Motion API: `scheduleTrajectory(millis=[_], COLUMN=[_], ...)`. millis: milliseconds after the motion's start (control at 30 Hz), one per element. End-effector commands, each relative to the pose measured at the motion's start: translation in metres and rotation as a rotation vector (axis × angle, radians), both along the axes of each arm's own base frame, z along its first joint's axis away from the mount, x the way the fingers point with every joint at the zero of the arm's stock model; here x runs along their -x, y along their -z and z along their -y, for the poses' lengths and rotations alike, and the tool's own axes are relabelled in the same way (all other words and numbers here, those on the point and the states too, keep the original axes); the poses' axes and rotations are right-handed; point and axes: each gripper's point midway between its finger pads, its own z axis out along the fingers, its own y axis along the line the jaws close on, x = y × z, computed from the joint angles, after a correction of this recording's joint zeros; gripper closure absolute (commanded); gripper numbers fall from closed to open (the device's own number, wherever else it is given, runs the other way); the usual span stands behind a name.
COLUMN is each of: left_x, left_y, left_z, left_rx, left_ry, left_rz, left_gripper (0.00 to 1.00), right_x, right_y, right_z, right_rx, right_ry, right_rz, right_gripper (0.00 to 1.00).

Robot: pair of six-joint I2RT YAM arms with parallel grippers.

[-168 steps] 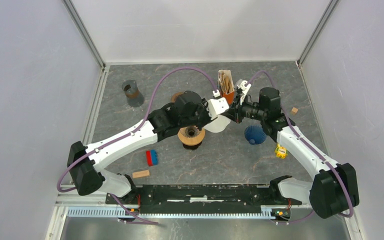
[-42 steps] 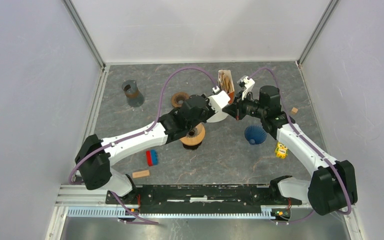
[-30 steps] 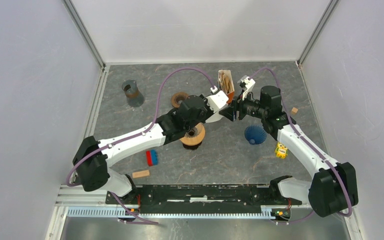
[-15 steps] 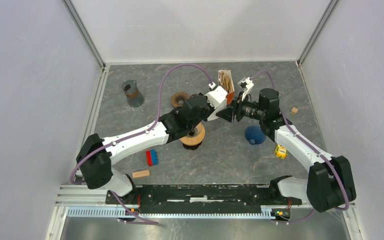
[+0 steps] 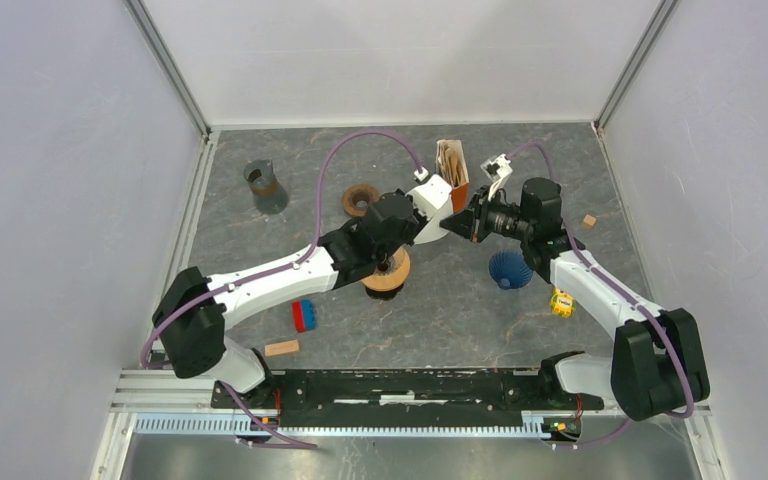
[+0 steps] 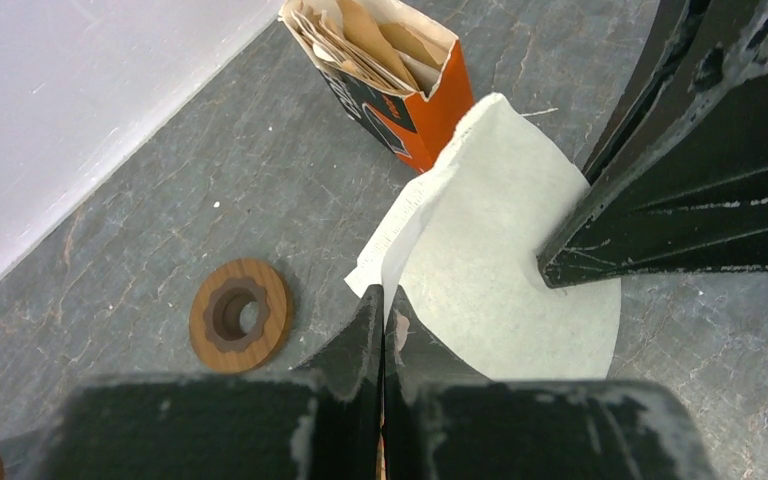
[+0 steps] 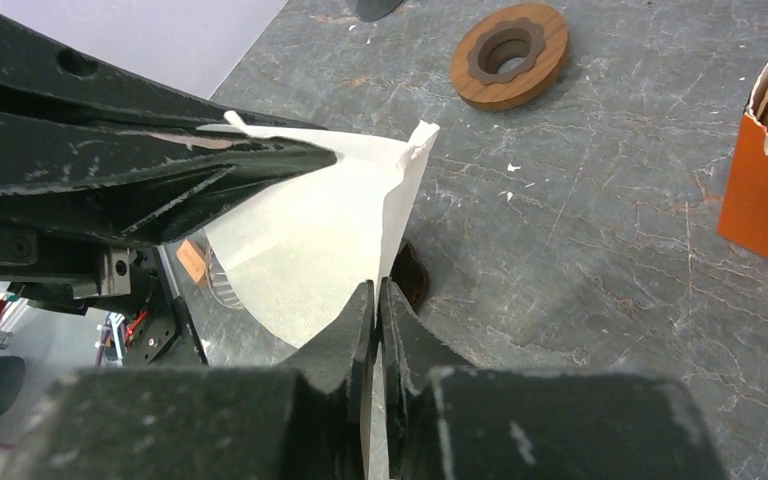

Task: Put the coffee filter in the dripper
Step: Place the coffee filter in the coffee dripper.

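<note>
Both grippers hold the white paper coffee filter (image 6: 500, 270) in the air between them, above the table's middle. My left gripper (image 6: 382, 305) is shut on its crimped seam edge. On the opposite edge of the coffee filter (image 7: 310, 250), my right gripper (image 7: 376, 290) is shut, with the paper running between its jaws. From above, the two grippers meet tip to tip, left gripper (image 5: 446, 224) against right gripper (image 5: 459, 226), and mostly hide the paper. The tan-rimmed dripper (image 5: 385, 272) with a dark ribbed inside stands below and to the left, half under the left arm.
An orange box of paper filters (image 5: 453, 170) stands just behind the grippers. A wooden ring (image 5: 360, 199) and a grey cup (image 5: 260, 178) lie at the back left. A blue ribbed cone (image 5: 508, 268) sits under the right arm. Small blocks (image 5: 303, 315) lie nearer the front.
My right gripper, open half a second ago, has closed on the filter's free edge. The left gripper has kept its hold and drifted slightly back and left.
</note>
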Motion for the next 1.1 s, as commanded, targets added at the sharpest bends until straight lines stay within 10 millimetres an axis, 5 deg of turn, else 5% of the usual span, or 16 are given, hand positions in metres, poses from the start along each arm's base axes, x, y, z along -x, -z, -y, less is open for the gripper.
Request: scheduleTrajectory(millis=[0, 400, 767, 1067], left_x=[0.001, 0.001, 0.007, 0.005], left_y=[-0.015, -0.023, -0.021, -0.026], left_z=[0.007, 0.005, 0.022, 0.020], left_rx=[0.096, 0.099, 0.097, 0.080], left_ry=[0.002, 0.009, 0.094, 0.090], left_rz=[0.031, 0.062, 0.017, 0.040], left_gripper=[0.98, 0.95, 0.64, 0.69], right_x=[-0.003, -0.009, -0.002, -0.002], right_y=[-0.012, -0.012, -0.028, -0.021], right_z=[0.002, 0.014, 0.009, 0.010], right_rx=[-0.011, 0.094, 0.138, 0.192], right_ry=[0.007, 0.049, 0.022, 0.022], right_rz=[0.061, 0.143, 0.234, 0.249], right_gripper=[0.95, 1.00, 1.00, 1.00])
